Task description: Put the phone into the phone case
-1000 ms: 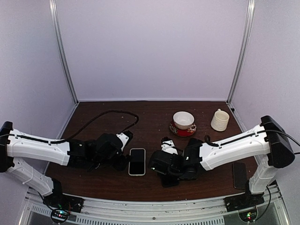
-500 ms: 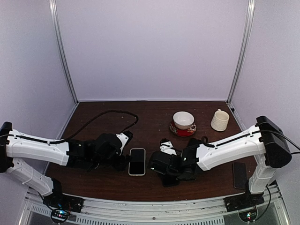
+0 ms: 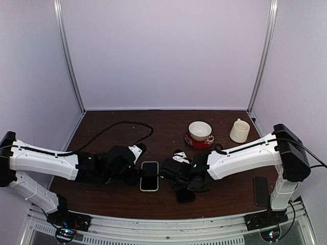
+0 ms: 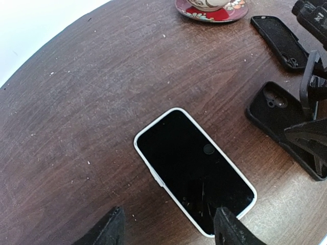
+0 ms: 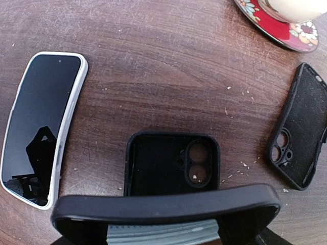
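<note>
A scuffed dark-brown wooden tabletop (image 3: pixel 168 127) sits inside pale lilac walls (image 3: pixel 163 51). The white-rimmed black smartphone (image 3: pixel 149 176) lies flat on it. The left end effector (image 4: pixel 168 224) is spread beside it, and the right end effector (image 3: pixel 172 174) is open above a black phone case (image 5: pixel 163 206).

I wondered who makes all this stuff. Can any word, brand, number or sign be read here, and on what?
No text can be read anywhere in these views.
phone: screen dark, nothing written.
phone case: plain black, no lettering visible.
saucer: flower pattern only, no words.
</note>
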`<action>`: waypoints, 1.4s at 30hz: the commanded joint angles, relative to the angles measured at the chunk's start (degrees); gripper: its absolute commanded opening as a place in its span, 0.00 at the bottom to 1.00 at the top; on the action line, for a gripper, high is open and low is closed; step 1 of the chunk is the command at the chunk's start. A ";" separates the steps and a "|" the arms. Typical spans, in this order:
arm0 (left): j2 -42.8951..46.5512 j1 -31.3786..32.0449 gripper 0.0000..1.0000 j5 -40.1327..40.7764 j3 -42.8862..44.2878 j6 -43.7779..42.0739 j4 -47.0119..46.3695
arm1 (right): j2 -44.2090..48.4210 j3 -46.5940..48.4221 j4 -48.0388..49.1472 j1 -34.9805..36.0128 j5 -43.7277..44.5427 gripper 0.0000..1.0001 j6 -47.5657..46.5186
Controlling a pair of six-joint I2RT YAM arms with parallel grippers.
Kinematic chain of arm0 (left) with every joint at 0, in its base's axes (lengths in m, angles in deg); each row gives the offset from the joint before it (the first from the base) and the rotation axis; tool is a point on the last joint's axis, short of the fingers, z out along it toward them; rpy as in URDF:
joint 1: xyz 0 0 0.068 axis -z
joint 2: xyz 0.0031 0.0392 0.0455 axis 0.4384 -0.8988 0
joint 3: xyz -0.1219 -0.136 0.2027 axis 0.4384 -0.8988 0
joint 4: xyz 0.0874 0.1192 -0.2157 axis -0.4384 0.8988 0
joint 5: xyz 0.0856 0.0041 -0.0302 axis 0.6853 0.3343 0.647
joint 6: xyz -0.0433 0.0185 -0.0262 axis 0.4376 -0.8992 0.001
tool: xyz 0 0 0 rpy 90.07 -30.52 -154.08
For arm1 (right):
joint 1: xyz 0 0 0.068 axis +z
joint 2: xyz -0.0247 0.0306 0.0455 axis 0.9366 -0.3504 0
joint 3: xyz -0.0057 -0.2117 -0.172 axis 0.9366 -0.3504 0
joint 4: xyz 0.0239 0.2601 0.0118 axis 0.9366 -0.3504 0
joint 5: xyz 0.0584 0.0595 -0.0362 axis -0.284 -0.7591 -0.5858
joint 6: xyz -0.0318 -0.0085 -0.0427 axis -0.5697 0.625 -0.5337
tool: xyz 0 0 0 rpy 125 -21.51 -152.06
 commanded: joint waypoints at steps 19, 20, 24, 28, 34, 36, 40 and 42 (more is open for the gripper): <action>-3.90 -0.25 0.58 -5.10 5.29 -3.61 0.40 | 7.43 -3.24 1.29 -4.96 -8.79 0.86 -4.78; -5.35 -0.20 0.55 -7.13 6.85 -3.62 1.07 | 8.80 -4.72 2.06 -5.74 -10.74 0.84 -4.84; -11.17 -1.34 0.53 -15.10 12.82 -2.78 2.68 | 13.26 -12.13 9.27 -6.80 -17.79 0.77 -4.11; -18.27 -5.70 0.54 -28.59 19.45 -0.82 3.93 | 16.27 -17.14 11.89 -7.08 -20.25 0.75 -3.30; -29.51 -10.11 0.57 -36.01 30.55 -2.73 4.55 | 21.11 -23.55 12.48 -6.73 -25.45 0.58 -3.12; -34.08 -10.24 0.47 -36.34 36.95 -4.59 6.85 | 23.09 -24.33 10.43 -5.01 -25.95 0.53 -2.21; -42.13 -10.19 0.33 -35.09 46.98 -7.03 13.77 | 24.32 -24.13 4.85 -0.51 -26.12 0.41 0.46; -43.99 -10.19 0.32 -33.19 48.98 -8.29 14.21 | 23.80 -24.17 4.46 1.75 -26.16 0.36 1.71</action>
